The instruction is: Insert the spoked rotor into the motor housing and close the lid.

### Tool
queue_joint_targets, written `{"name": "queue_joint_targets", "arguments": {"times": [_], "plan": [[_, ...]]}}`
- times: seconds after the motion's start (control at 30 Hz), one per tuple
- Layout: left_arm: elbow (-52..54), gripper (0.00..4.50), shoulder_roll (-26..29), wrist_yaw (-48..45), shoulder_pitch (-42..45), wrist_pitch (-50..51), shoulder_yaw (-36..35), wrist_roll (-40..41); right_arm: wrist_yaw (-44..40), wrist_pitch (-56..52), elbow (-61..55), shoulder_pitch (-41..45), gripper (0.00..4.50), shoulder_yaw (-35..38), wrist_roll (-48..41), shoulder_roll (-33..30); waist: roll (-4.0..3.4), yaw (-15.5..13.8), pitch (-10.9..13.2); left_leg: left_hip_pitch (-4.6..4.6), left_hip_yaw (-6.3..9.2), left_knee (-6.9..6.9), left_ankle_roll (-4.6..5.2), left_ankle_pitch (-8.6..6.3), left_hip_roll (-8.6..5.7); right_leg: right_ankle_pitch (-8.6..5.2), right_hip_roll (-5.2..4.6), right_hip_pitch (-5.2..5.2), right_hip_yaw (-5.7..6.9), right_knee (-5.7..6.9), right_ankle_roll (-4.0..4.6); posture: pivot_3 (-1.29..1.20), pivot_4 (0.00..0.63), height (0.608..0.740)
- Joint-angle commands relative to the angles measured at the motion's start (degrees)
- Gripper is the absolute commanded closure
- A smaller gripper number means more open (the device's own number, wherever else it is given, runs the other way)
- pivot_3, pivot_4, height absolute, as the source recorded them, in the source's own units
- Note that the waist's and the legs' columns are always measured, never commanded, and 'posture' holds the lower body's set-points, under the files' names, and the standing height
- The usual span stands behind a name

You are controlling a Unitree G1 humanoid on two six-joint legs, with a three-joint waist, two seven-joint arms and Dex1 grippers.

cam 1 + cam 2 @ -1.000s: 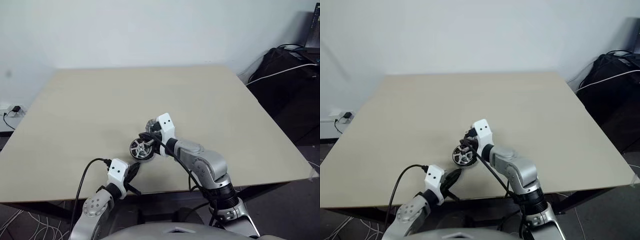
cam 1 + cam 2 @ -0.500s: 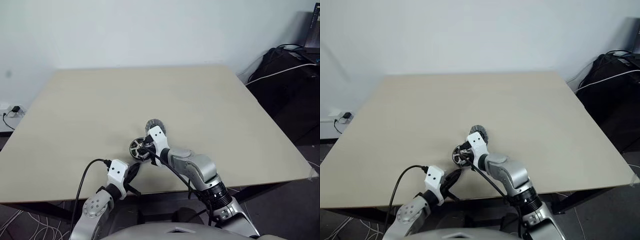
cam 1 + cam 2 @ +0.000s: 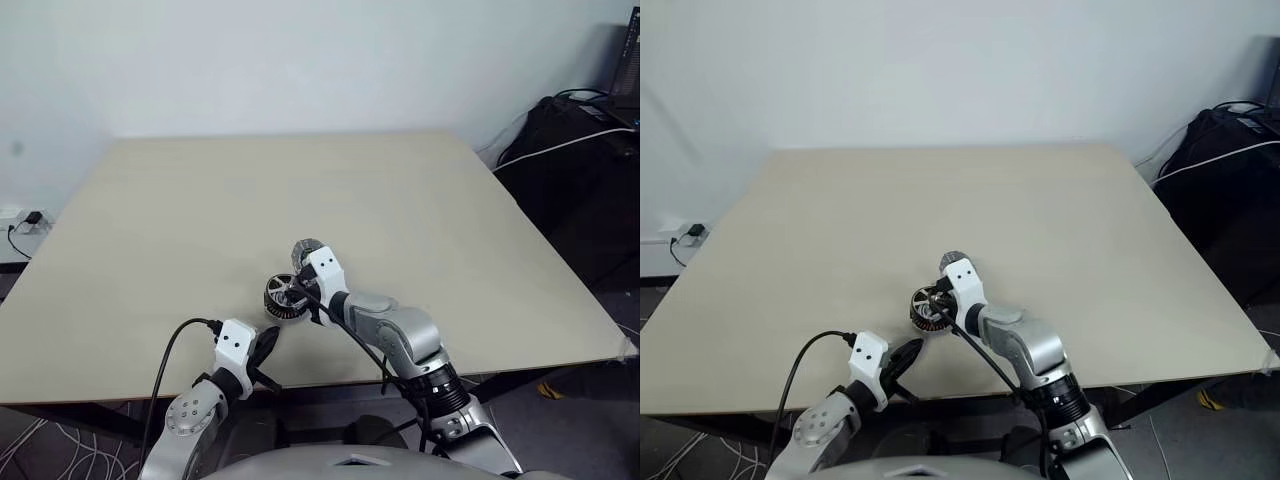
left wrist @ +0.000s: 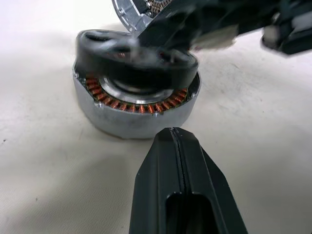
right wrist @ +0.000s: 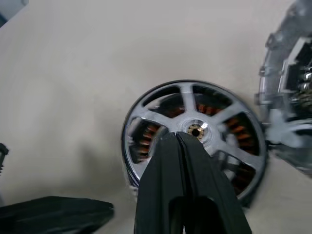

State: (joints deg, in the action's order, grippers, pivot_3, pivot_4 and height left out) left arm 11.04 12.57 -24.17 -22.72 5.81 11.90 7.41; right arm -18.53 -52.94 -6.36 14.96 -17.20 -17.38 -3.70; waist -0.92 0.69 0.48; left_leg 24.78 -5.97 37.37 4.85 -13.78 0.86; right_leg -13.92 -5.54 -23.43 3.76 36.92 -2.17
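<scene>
While the right hand [image 5: 181, 141], fingers pressed together and gripping nothing, bears on the spoked rotor [image 5: 195, 139] sitting half-seated atop the motor housing [image 4: 136, 109] just ahead of the closed, empty left hand [image 4: 176, 141], that stiff, slick metal wheel looks best gripped by its dark rim.

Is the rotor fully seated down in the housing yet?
No: in the left wrist view the spoked rotor sits tilted above the motor housing, whose copper windings are exposed.

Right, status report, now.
Both grippers shut: left gripper idle, right gripper on spoked rotor. Rotor sits tilted on motor housing. Lid waits beside.
</scene>
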Motion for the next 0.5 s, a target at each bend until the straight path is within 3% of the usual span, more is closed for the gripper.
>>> {"name": "queue_joint_targets", "arguments": {"times": [0.03, 0.5], "plan": [[2.0, 4.5, -0.2, -0.1, 0.3, -0.3, 0.3, 0.4, 0.3, -1.1, -4.1, -0.8, 4.46, 2.5, -0.8, -0.9, 0.0, 0.0, 0.0, 0.0, 0.0, 0.0, 0.0, 0.0, 0.0, 0.0, 0.0, 0.0, 0.0, 0.0, 0.0, 0.0, 0.0, 0.74], [0.9, 4.5, 0.0, -1.0, 0.4, -0.9, 0.2, 0.5, -4.4, 1.5, -12.4, -6.0, 4.46, 6.2, -6.9, -0.3, 0.0, 0.0, 0.0, 0.02, 0.0, 0.0, 0.01, 0.0, 0.01, 0.0, 0.01, -0.01, -0.01, -0.03, 0.0, 0.0, 0.0, 0.74]]}}
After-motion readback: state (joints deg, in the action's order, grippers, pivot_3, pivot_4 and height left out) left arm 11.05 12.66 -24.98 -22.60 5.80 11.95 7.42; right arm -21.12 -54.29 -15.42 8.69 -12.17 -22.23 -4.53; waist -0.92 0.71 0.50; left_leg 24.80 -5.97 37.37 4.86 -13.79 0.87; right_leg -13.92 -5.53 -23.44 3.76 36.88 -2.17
